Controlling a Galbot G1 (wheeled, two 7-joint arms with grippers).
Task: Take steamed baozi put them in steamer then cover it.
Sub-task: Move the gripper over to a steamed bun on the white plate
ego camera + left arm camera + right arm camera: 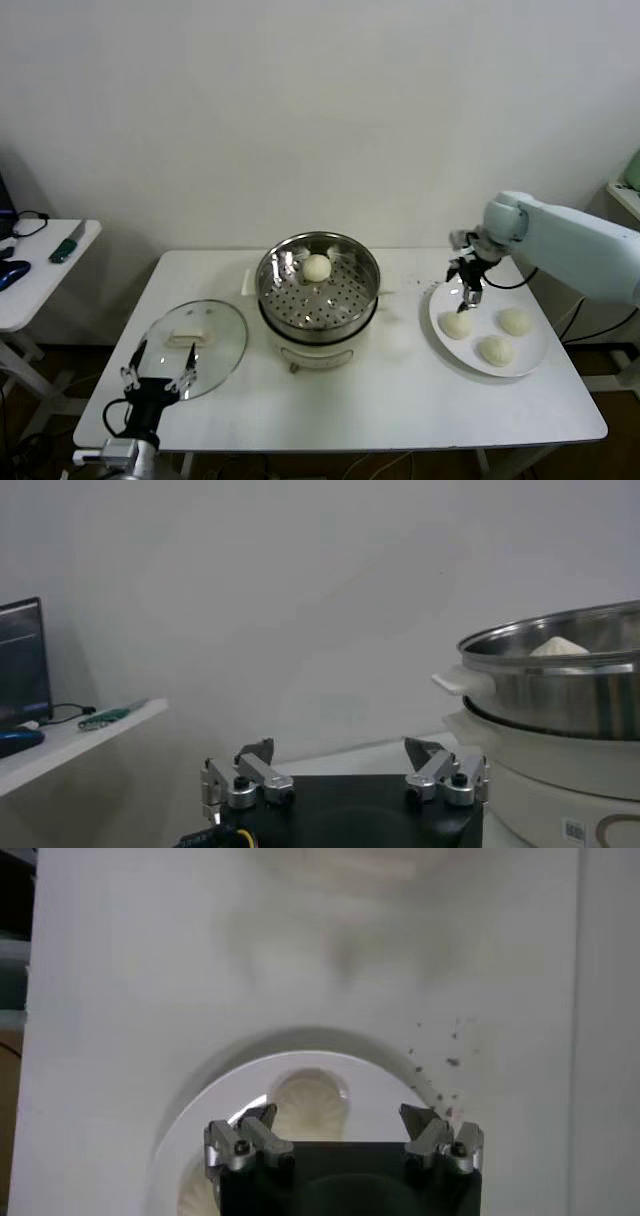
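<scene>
Right gripper [468, 292] hangs spread and empty just above the nearest of three round cream-white dough buns [457, 324] on the flat white plate [535, 352], probably lined up to pick it; a fourth bun [317, 267] already sits in the shiny perforated steel steamer [340, 305]. Left gripper [158, 377], also spread, idles beside the clear glass lid [222, 345], likely waiting to cover. No legible writing; the pot-base sticker is unreadable.

surface: white counter [400, 390] | centre: steamer [318, 285] on its pot base | robot's left: glass cover [195, 345] lay flat | robot's right: white plate [530, 360] with three baozi [457, 324]
</scene>
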